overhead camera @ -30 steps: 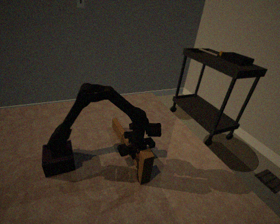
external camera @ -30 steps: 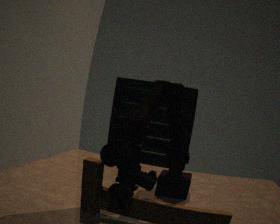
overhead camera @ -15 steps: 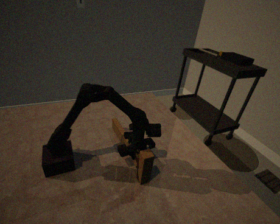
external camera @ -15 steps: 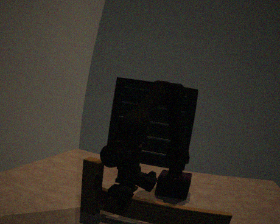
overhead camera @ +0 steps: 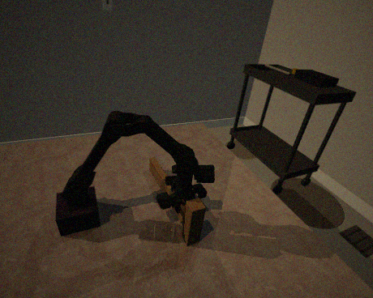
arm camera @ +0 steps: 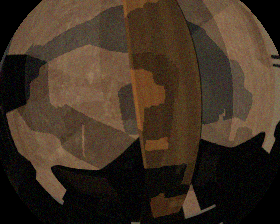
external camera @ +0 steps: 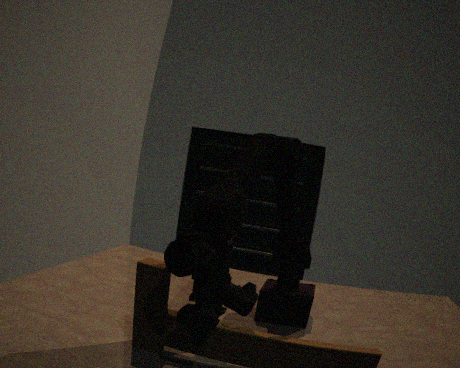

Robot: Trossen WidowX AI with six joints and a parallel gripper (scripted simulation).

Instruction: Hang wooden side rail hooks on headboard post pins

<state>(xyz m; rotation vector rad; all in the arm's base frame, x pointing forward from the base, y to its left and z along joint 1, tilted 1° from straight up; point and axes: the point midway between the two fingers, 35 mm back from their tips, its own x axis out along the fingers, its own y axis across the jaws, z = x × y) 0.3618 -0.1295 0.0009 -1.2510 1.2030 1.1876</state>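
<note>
The headboard post (overhead camera: 194, 223) (external camera: 150, 312) stands upright on the table. The wooden side rail (overhead camera: 157, 174) (external camera: 305, 347) (arm camera: 186, 100) runs from the post toward the back in the top view and toward the right in the exterior view. My gripper (overhead camera: 175, 204) (external camera: 201, 327) (arm camera: 160, 137) is shut on the rail close to the post, with one dark finger on each side of it in the wrist view. The rail's near end is close against the post. The hooks, pins and slot are hidden by the gripper and the dark. Contact under the far end is not clear.
The arm's dark base (overhead camera: 77, 212) (external camera: 285, 303) stands on the table (overhead camera: 109, 263) (external camera: 75, 280), left of the post in the top view. A wheeled cart (overhead camera: 297, 89) stands beyond the table at the right, with a floor vent (overhead camera: 361, 240) near it.
</note>
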